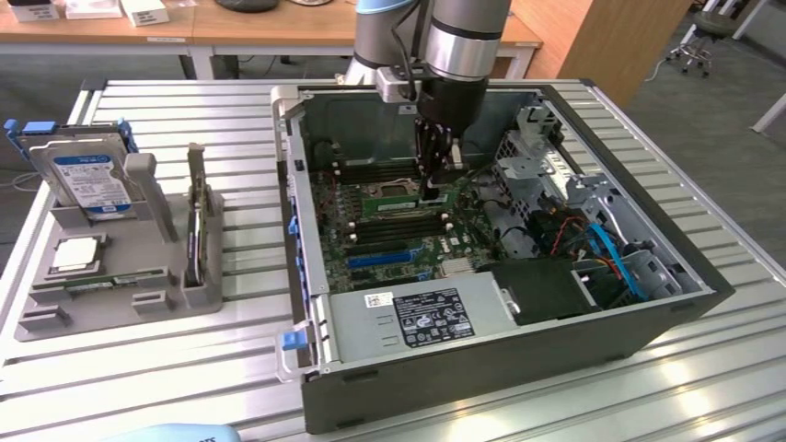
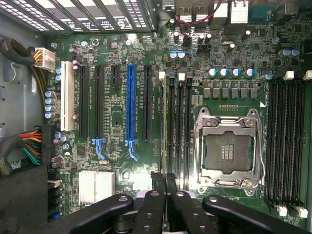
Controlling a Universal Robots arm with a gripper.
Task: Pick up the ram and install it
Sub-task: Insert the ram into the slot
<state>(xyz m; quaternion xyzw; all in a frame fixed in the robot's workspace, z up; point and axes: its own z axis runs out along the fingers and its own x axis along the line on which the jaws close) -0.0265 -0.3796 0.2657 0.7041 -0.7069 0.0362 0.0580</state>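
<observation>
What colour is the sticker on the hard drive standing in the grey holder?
Mostly blue; the sticker shows best in the exterior view.

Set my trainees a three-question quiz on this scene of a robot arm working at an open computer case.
1. True or false: the gripper is outside the black open computer case.
2. The blue-labelled metal hard drive stands: A in the grey parts holder at the exterior view's left; B inside the case; C in the gripper.
3. Fill in: the metal-framed processor socket on the green motherboard is ____ (filled or empty).
Key: 1 false; 2 A; 3 empty.
</observation>
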